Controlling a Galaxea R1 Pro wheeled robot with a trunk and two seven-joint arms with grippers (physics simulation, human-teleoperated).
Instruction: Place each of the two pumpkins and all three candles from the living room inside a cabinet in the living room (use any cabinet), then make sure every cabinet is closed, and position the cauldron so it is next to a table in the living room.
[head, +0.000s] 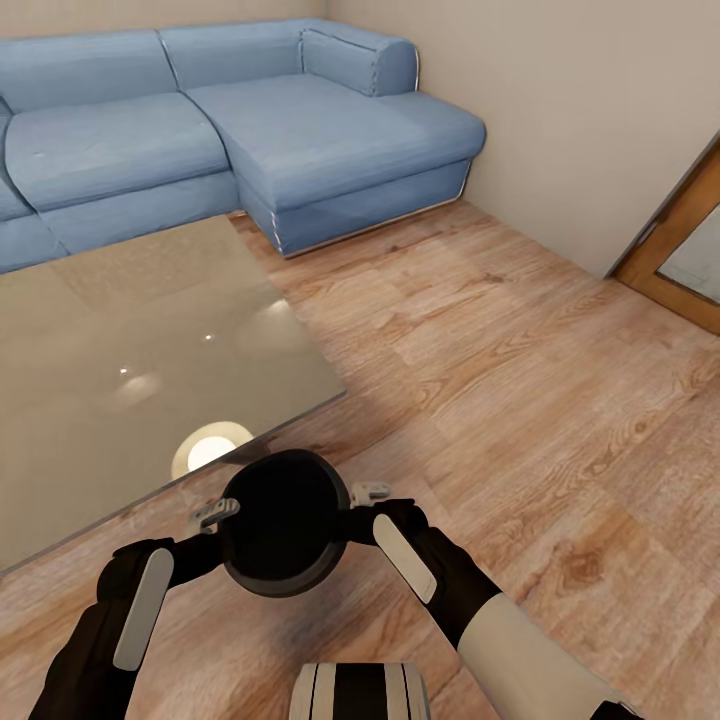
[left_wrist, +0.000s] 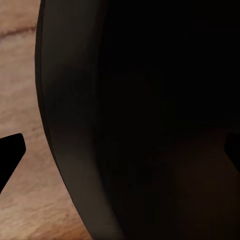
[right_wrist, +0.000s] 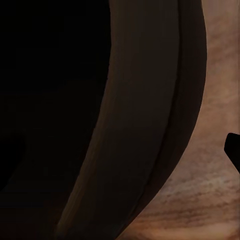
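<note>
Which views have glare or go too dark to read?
Head view: evenly lit, with bright spots reflected on the glass table. Left wrist view: the cauldron is nearly black, no detail inside. Right wrist view: the same, with the wood floor lit beside it.

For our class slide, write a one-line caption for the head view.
Two grippers flank a round black cauldron beside a glass-topped table on wooden floor.
</note>
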